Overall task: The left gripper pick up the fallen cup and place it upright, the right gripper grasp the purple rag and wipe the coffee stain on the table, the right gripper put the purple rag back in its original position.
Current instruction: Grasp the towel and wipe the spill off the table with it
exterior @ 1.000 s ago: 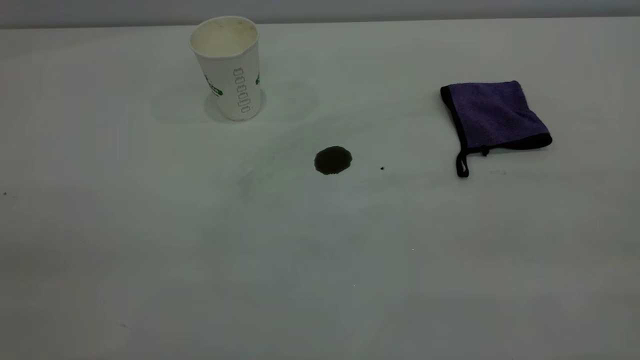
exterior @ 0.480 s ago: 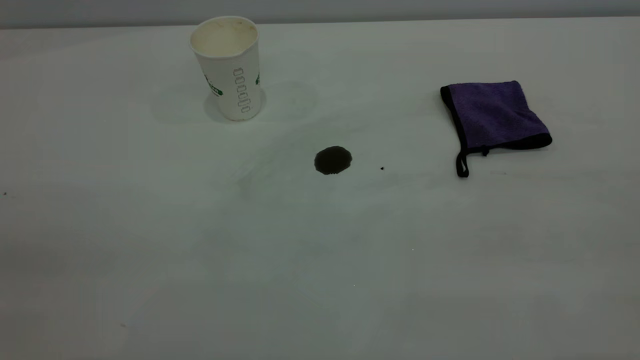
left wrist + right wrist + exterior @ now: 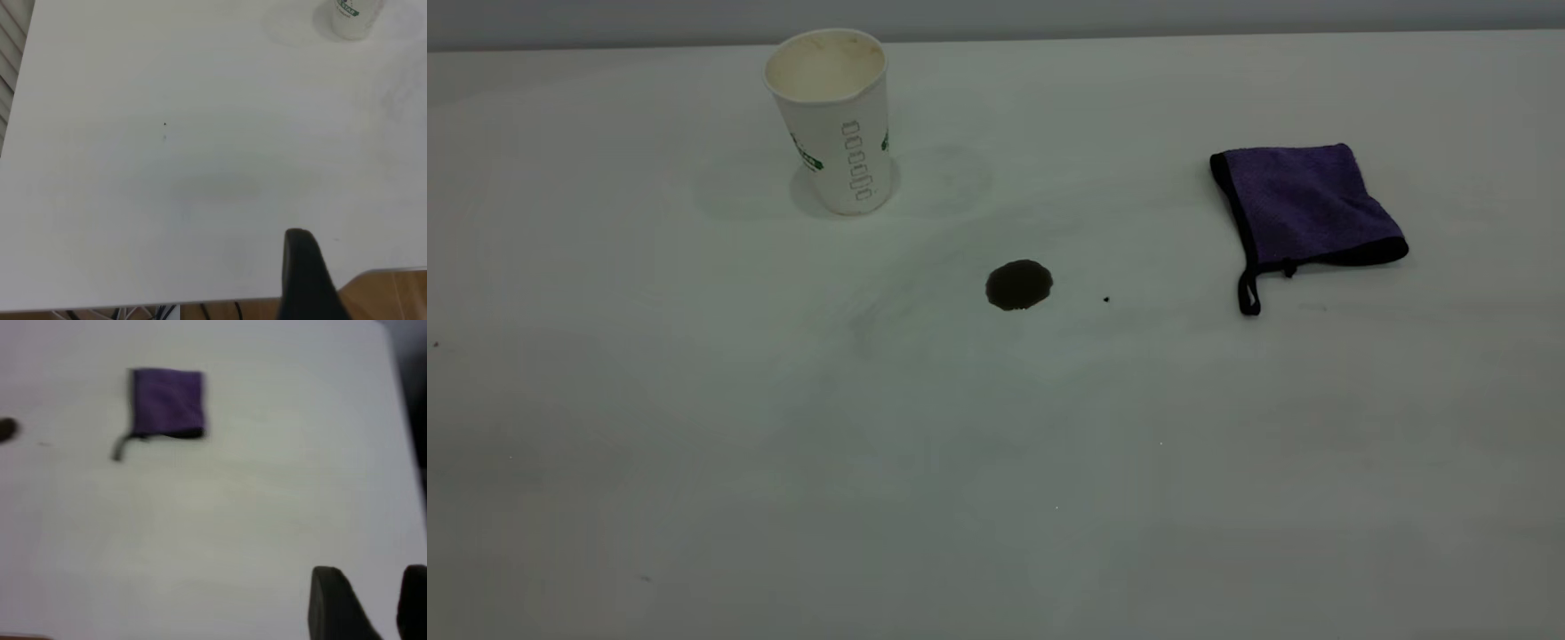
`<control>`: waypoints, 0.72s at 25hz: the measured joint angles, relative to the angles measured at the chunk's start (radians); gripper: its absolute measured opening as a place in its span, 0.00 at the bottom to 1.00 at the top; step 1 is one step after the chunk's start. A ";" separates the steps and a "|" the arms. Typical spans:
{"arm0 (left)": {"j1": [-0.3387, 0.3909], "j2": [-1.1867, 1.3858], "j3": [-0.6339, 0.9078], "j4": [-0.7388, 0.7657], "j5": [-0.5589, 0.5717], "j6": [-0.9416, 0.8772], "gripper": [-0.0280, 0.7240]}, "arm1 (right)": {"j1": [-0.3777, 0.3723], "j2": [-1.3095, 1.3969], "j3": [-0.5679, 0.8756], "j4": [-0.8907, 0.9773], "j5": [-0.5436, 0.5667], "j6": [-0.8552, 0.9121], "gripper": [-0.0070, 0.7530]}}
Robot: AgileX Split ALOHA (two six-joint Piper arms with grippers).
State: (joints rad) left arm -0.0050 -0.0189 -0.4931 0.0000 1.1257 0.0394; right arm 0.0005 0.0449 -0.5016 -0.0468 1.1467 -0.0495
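The cup [image 3: 833, 120] stands upright, mouth up, at the far left of the table [image 3: 996, 462]; its base also shows in the left wrist view [image 3: 350, 17]. The coffee stain [image 3: 1019, 284] is a round dark blot near the table's middle. The purple rag [image 3: 1303, 209] lies flat at the right, with its black loop tab hanging toward the front. Neither gripper shows in the exterior view. My left gripper [image 3: 307, 267] hangs over the table's edge, far from the cup. My right gripper [image 3: 373, 590] is open and empty above bare table, well away from the rag [image 3: 167, 401] and the stain [image 3: 7, 429].
A tiny black speck [image 3: 1106, 300] lies just right of the stain. In the left wrist view the table's edge [image 3: 200, 303] runs close to the gripper, with wooden floor beyond.
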 joint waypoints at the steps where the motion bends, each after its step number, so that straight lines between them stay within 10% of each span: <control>1: 0.000 0.000 0.000 0.000 0.000 0.000 0.70 | 0.000 0.044 -0.017 -0.021 -0.006 0.005 0.41; 9: 0.000 0.000 0.000 0.000 0.001 0.000 0.70 | 0.000 0.642 -0.263 -0.106 -0.163 0.005 0.90; 18: 0.000 0.000 0.000 0.000 0.001 0.000 0.70 | 0.000 1.242 -0.477 0.022 -0.358 -0.115 0.97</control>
State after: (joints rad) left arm -0.0050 -0.0189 -0.4931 0.0000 1.1266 0.0394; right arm 0.0005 1.2871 -0.9791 -0.0250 0.7884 -0.1641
